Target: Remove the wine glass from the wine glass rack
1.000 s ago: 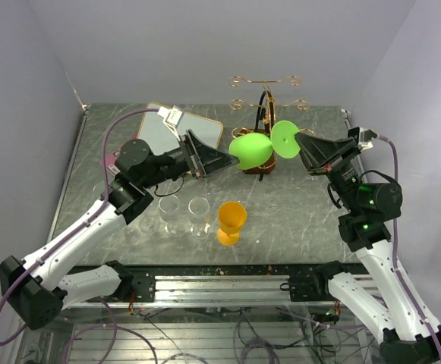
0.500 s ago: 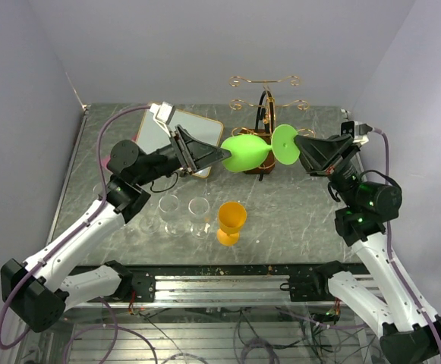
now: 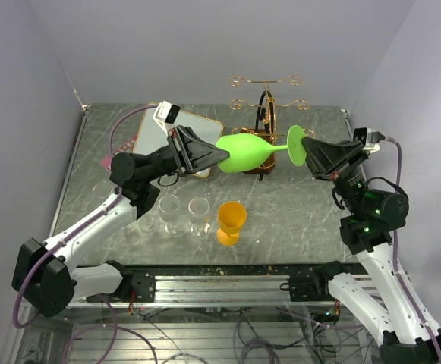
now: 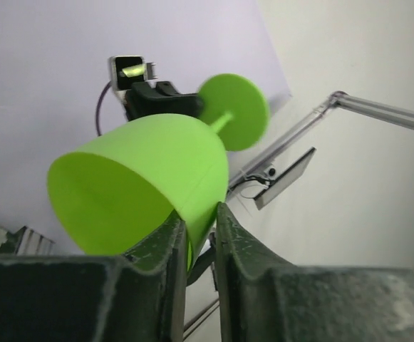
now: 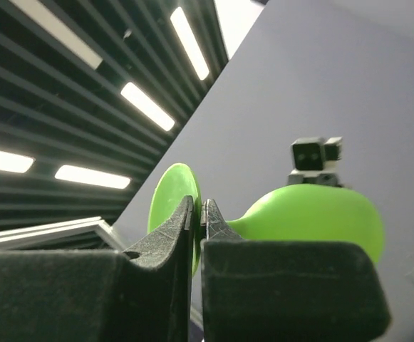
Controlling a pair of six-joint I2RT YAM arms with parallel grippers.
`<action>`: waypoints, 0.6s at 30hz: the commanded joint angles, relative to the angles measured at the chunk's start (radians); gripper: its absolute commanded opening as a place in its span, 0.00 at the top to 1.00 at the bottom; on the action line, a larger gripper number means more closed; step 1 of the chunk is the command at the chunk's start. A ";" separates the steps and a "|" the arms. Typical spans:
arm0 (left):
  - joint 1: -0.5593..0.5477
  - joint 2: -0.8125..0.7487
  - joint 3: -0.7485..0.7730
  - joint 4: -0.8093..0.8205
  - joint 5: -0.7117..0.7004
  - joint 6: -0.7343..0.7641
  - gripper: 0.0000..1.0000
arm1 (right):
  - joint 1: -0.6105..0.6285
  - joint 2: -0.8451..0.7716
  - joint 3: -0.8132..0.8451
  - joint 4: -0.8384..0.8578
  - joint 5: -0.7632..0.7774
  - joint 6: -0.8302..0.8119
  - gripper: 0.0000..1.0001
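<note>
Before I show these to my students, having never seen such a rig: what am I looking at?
These are two robot arms bolted to a table. The wide picture is taken from above and behind them. The other two come from a camera on each wrist. The left gripper pinches the bowl wall of a green wine glass and the right gripper pinches its foot, so it hangs sideways between them, in front of the gold wire rack. On the table stand an orange goblet and two clear glasses. A white board lies behind.

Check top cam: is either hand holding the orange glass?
No: the orange glass stands free on the table, away from the left hand and right hand.
</note>
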 commanded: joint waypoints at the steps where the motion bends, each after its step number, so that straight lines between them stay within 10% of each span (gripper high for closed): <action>1: 0.003 0.001 0.004 0.162 0.044 -0.054 0.80 | -0.002 -0.029 0.056 -0.187 0.060 -0.172 0.97; 10: -0.006 -0.053 0.053 -0.074 0.050 0.100 0.93 | -0.003 -0.063 0.218 -0.625 0.237 -0.484 0.79; 18: -0.056 -0.097 0.174 -0.597 -0.035 0.449 0.93 | -0.003 -0.099 0.373 -1.086 0.698 -0.751 0.56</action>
